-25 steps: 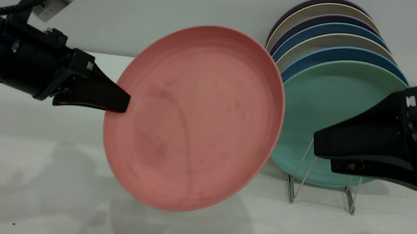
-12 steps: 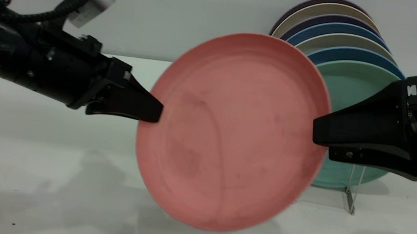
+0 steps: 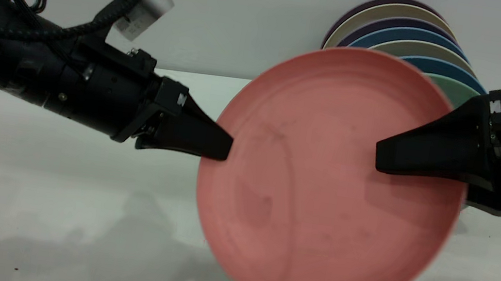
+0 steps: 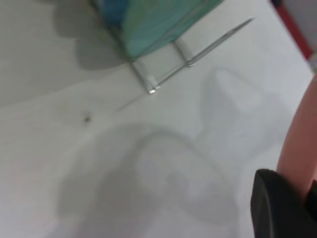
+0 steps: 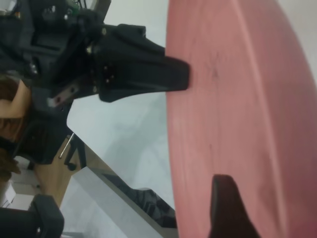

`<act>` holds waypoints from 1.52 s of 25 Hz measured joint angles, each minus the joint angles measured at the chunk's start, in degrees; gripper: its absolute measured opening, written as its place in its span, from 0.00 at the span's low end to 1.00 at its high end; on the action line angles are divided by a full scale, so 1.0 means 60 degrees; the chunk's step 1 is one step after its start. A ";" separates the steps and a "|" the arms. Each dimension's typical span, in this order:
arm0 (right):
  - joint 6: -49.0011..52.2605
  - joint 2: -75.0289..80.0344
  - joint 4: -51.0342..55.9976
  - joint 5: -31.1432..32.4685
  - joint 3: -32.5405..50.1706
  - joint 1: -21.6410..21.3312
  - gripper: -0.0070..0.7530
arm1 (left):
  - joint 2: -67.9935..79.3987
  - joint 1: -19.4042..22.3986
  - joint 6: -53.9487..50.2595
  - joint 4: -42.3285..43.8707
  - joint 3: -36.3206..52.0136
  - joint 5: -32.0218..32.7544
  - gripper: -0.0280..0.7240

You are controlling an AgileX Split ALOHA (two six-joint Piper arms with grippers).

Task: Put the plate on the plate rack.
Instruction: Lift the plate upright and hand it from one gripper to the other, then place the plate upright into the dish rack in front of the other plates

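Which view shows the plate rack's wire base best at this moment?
The left wrist view: the plate rack shows its silver wire feet on the table under the teal plate. In the exterior view the pink plate hides it; the right wrist view shows none.

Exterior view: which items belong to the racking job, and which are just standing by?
In the job:
- pink plate, held upright
- left gripper, shut on its rim
- right gripper, open around the opposite rim
- plate rack

Standing by:
- racked plates
- table

A black gripper finger point(image 4: 277, 206) presses the pink plate's rim point(image 4: 297, 148); beyond, the wire rack point(image 4: 168, 69) holds a teal plate point(image 4: 158, 25).
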 joint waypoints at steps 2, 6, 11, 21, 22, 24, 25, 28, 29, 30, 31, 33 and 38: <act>0.0000 0.0000 0.0000 0.0020 0.0000 0.0000 0.52 | 0.0000 0.0000 -0.0004 0.0000 0.0000 0.0219 0.06; -0.0007 0.0000 0.0004 0.0020 0.0000 0.0000 0.33 | 0.0000 0.0000 -0.0014 0.0000 0.0000 0.0324 0.07; -0.0029 0.0010 0.0026 -0.0817 0.0000 0.0000 0.19 | 0.0000 0.0010 -0.0065 0.0000 0.0000 0.0373 0.12; -0.1125 0.0010 0.0030 -0.1715 0.0000 0.0000 0.18 | -0.0011 0.1741 -0.1092 0.0066 0.0000 0.0916 0.57; -0.1389 0.0010 0.0030 -0.1696 0.0000 0.0000 0.18 | -0.0011 0.2024 -0.1220 0.0165 0.0000 0.0916 0.60; -0.1893 0.0010 0.0030 -0.1696 0.0000 0.0000 0.18 | -0.0011 0.2510 -0.1493 0.0431 0.0000 0.0916 0.63; -0.2327 0.0010 0.0037 -0.1696 0.0000 0.0000 0.18 | -0.0011 0.2752 -0.1644 0.0627 0.0000 0.0916 0.64; -0.3633 -0.0042 0.0199 -0.1708 -0.0004 0.0000 0.18 | -0.0011 0.3346 -0.2194 0.1250 0.0000 0.0892 0.64; -0.4210 -0.0132 0.0208 -0.1775 -0.0040 0.0000 0.18 | -0.0011 0.3490 -0.2323 0.1467 0.0000 0.0841 0.64; -0.4448 -0.0249 0.0208 -0.1841 -0.0095 0.0000 0.18 | -0.0011 0.3576 -0.2456 0.1662 0.0000 0.0802 0.64; -0.4448 -0.0412 0.0169 -0.1979 -0.0181 0.0000 0.18 | -0.0011 0.3637 -0.2571 0.1801 0.0000 0.0752 0.64; -0.4448 -0.0759 -0.0064 -0.2389 -0.0507 0.0000 0.18 | -0.0011 0.3647 -0.2655 0.2016 0.0000 0.0670 0.64; -0.4448 -0.1597 -0.2023 -0.3496 -0.1430 0.0000 0.18 | -0.0011 0.3647 -0.2717 0.2171 0.0000 0.0575 0.64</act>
